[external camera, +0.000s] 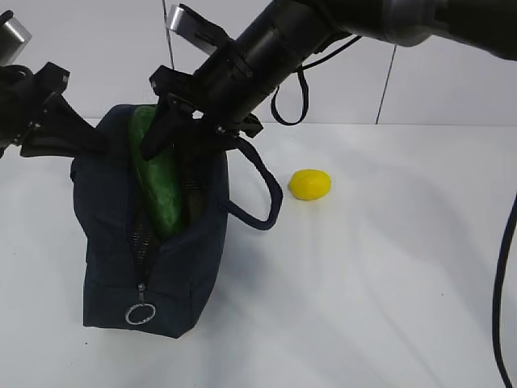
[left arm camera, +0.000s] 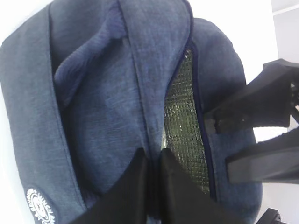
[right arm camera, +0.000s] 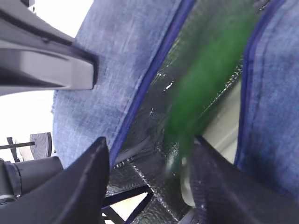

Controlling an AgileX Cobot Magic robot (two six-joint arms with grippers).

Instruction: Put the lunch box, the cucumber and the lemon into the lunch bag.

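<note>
The navy lunch bag (external camera: 174,267) stands open at the left. Its silvery lining (left arm camera: 184,116) shows inside the opening. The dark green cucumber (external camera: 157,182) stands slanted in the opening with its top sticking out. In the right wrist view the cucumber (right arm camera: 210,79) is blurred and rests against one finger only. My right gripper (external camera: 174,141) (right arm camera: 149,144) is over the opening, jaws wide apart. My left gripper (left arm camera: 152,156) (external camera: 97,144) is shut on the bag's rim fabric. The yellow lemon (external camera: 310,184) lies on the table, right of the bag. The lunch box is not clearly visible; a pale surface (right arm camera: 225,128) shows inside beside the cucumber.
One loop handle (external camera: 266,194) hangs over the bag's right side toward the lemon. The zipper's ring pull (external camera: 140,314) dangles at the bag's near end. White table (external camera: 388,283) stretches to the right and front. A black cable (external camera: 505,291) hangs at the right edge.
</note>
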